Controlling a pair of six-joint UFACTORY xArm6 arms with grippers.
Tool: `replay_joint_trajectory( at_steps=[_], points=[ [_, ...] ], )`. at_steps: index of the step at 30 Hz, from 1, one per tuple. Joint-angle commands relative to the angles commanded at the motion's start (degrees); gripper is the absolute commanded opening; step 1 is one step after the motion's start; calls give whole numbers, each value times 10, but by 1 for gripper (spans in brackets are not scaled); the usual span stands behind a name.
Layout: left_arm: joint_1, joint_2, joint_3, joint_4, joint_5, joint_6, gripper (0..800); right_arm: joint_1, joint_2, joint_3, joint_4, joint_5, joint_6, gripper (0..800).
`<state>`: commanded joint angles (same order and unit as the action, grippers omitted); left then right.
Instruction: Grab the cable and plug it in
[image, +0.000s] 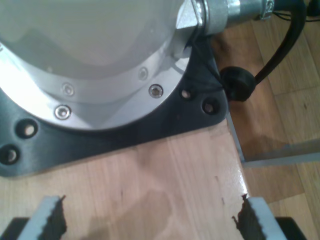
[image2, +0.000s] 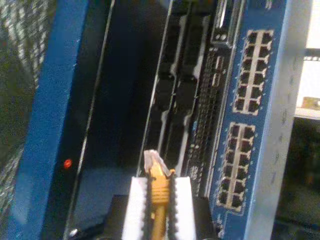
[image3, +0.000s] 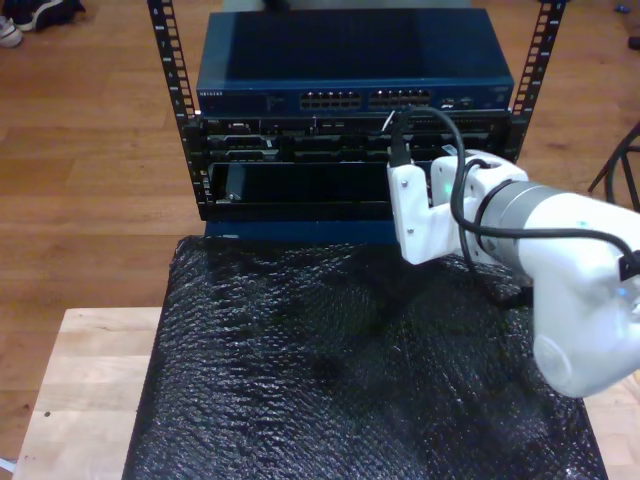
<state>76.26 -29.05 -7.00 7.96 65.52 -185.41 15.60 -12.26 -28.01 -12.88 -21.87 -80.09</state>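
Second wrist view: second gripper (image2: 159, 210) pinches the cable (image2: 159, 192) between ribbed white pads, clear plug poking out near the blue switch (image2: 250, 115) and its square ports; first gripper (image: 150, 215) spread over smooth wood (image: 165, 175) beside a round metal base (image: 90, 65).

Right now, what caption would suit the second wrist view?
My second gripper holds the cable, plug forward, facing a blue switch.
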Motion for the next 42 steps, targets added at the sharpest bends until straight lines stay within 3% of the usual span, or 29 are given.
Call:
replay_joint_trajectory(
  at_steps=[7,14,23,30,42],
  points=[
    [1,0,0,0,0,0,800,-1,54,-15,1,-85,-1,0],
    [0,0,0,0,0,0,800,0,72,-31,1,-104,-4,0],
    [0,0,0,0,0,0,800,-1,125,-97,7,-129,-1,0],
    [0,0,0,0,0,0,800,-1,134,-93,7,-156,-2,0],
    [1,0,0,0,0,0,800,-17,193,-76,6,-319,-7,0]
  ],
)
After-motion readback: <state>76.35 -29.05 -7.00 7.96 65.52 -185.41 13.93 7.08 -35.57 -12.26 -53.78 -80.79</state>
